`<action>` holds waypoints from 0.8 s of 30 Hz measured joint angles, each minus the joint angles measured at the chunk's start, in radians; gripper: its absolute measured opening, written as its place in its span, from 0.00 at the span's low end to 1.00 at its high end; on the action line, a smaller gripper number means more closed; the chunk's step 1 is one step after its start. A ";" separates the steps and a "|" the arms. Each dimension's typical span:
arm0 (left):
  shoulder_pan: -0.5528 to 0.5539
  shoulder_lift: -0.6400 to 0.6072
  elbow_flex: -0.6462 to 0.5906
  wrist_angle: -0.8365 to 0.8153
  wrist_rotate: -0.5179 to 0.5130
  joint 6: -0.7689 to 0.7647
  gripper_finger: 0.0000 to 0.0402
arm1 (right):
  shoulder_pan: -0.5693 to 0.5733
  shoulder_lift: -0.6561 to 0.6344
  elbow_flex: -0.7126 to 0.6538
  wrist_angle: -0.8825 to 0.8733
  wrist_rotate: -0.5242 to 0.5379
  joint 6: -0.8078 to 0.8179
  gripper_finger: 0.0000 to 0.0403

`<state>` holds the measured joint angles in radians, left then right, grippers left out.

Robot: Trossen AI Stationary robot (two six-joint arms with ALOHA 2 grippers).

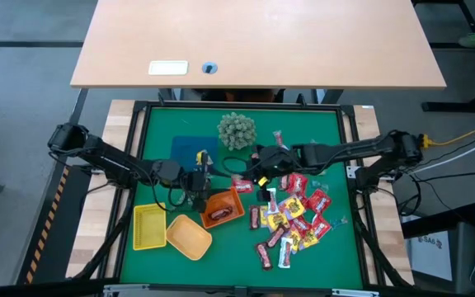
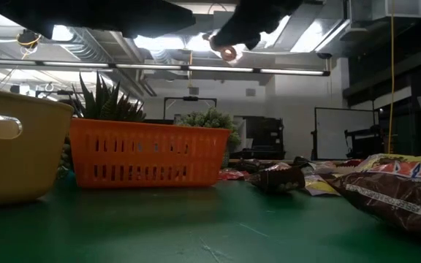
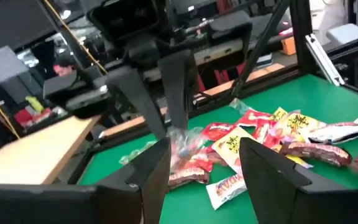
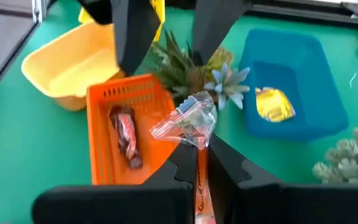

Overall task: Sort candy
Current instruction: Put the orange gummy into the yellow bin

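Note:
A pile of candy (image 1: 295, 219), red and yellow packets and dark bars, lies on the green mat right of centre. My right gripper (image 4: 197, 155) is shut on a clear-wrapped sweet (image 4: 188, 124), held in the air behind the orange basket (image 4: 126, 134), where a dark bar (image 4: 126, 137) lies on the bottom. In the low view the sweet (image 2: 229, 51) hangs high above the mat. My left gripper (image 3: 204, 146) stands open just left of the right one (image 1: 258, 175), level, facing it, with nothing between its fingers. My right gripper pinches the clear-wrapped sweet by the wrapper's near end (image 4: 194, 144) between its two fingertips. The fingers slant downward from the table's right side. The sweet sticks out beyond the fingertips, lifted clear of the mat and the basket.
A blue tray (image 4: 291, 93) holds one yellow packet (image 4: 273, 104). A yellow bowl (image 1: 190, 237) and a yellow slotted basket (image 1: 149, 227) stand at the front left. A spiky plant ball (image 1: 236, 130) sits at the back, and a small plant (image 4: 191, 68) beside the orange basket.

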<state>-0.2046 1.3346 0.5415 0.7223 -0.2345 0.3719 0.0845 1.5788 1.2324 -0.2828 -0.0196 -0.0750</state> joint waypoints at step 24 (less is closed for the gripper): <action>0.011 0.000 0.000 0.060 -0.019 0.030 0.45 | 0.000 0.026 0.000 0.178 -0.086 0.000 0.05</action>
<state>-0.1940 1.3350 0.5415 0.7823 -0.2539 0.4018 0.0845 1.6051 1.2320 -0.1048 -0.1059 -0.0753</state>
